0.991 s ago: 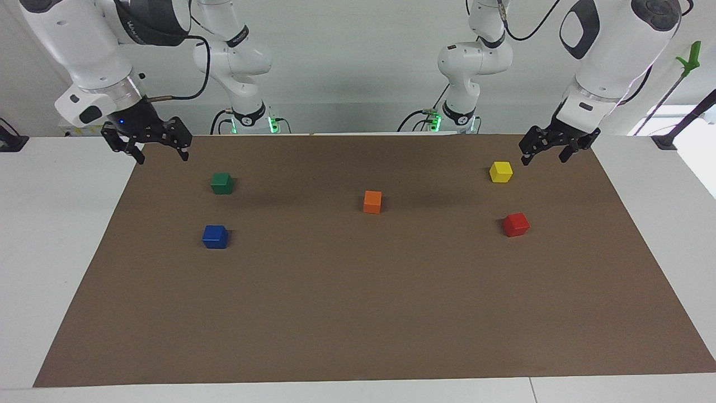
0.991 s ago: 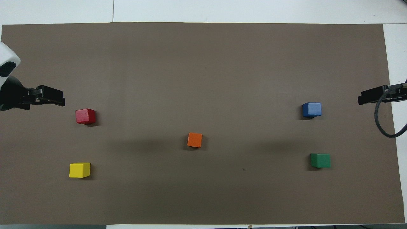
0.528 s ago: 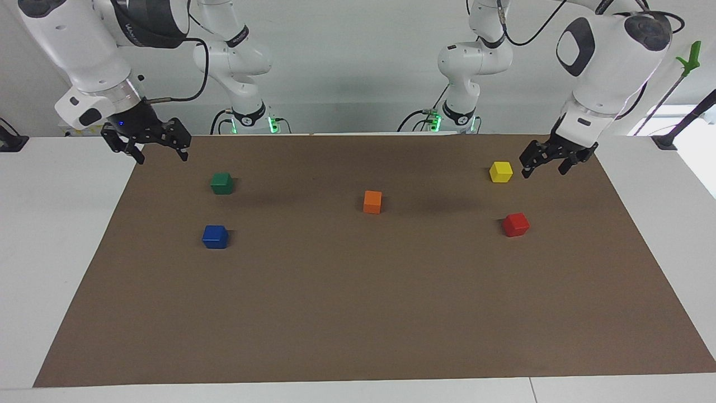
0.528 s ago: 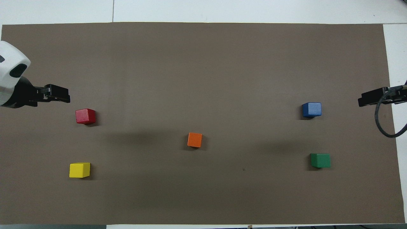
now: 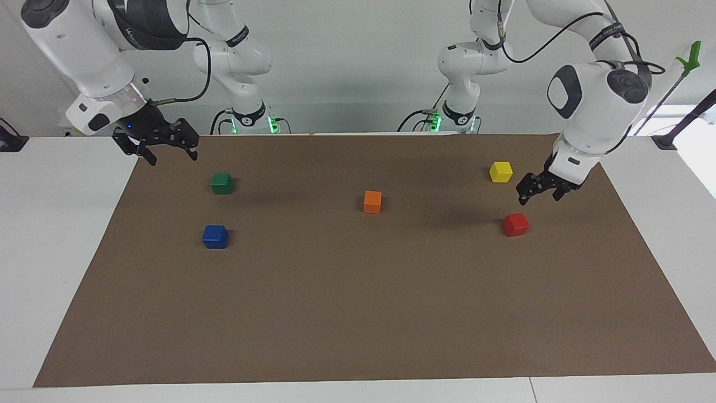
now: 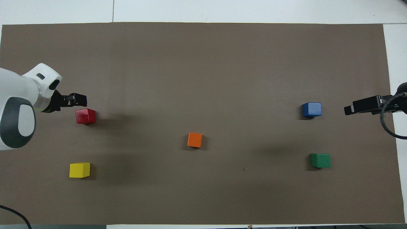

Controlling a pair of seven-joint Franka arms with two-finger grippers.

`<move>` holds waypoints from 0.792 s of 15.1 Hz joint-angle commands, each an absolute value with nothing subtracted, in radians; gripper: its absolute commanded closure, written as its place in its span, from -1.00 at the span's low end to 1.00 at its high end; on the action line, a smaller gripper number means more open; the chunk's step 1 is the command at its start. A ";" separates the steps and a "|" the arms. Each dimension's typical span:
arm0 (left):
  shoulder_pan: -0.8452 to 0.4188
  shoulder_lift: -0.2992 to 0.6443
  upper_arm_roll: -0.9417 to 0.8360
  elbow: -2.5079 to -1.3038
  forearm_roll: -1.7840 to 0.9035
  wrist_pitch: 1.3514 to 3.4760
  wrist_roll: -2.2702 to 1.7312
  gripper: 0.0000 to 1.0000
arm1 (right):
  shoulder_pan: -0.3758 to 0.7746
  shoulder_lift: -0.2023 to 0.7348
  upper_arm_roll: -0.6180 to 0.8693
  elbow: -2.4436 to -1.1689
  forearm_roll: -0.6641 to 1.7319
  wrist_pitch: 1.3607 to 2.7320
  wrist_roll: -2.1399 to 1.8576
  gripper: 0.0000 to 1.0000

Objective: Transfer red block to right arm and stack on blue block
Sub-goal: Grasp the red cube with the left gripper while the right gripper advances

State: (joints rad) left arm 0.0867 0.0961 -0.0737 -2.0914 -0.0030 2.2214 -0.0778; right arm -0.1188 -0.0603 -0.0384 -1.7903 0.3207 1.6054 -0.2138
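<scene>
The red block (image 5: 516,224) (image 6: 85,116) sits on the brown mat toward the left arm's end of the table. My left gripper (image 5: 540,196) (image 6: 78,100) hangs open and empty in the air just beside it, low over the mat, touching no block. The blue block (image 5: 215,237) (image 6: 312,110) rests toward the right arm's end. My right gripper (image 5: 173,158) (image 6: 353,109), with its small blue light, is open and empty, raised over the mat's edge close to the blue block.
A yellow block (image 5: 500,171) (image 6: 79,170) lies nearer to the robots than the red one. A green block (image 5: 222,183) (image 6: 320,160) lies nearer to the robots than the blue one. An orange block (image 5: 372,201) (image 6: 194,140) sits mid-mat (image 5: 358,313).
The left arm has come down and swung over the mat, bringing its open gripper close to the red block. The right gripper has shifted slightly inward over the mat. No block has moved.
</scene>
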 commanded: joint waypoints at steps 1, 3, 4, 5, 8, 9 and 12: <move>0.103 0.075 -0.075 -2.189 0.011 2.325 -0.074 -1.00 | -0.152 -0.092 -0.029 -1.854 0.467 1.606 -0.256 -1.00; 0.103 0.075 -0.075 -2.220 0.011 2.345 -0.077 -1.00 | -0.167 -0.091 -0.031 -1.896 0.598 1.606 -0.271 -1.00; 0.103 0.075 -0.075 -2.230 0.009 2.356 -0.077 -1.00 | -0.169 -0.091 -0.029 -1.923 0.656 1.606 -0.314 -1.00; 0.104 0.075 -0.075 -2.241 0.011 2.368 -0.078 -1.00 | -0.175 -0.091 -0.031 -1.951 0.711 1.606 -0.359 -1.00; 0.103 0.090 -0.075 -2.250 0.011 2.391 -0.086 -1.00 | -0.204 -0.087 -0.031 -2.038 0.874 1.601 -0.458 -1.00; 0.103 0.103 -0.075 -2.250 0.011 2.402 -0.087 -1.00 | -0.204 -0.086 -0.031 -2.060 0.917 1.600 -0.480 -1.00; 0.095 0.130 -0.075 -2.247 0.009 2.430 -0.122 -0.75 | -0.199 -0.081 -0.029 -2.129 1.079 1.597 -0.537 -1.00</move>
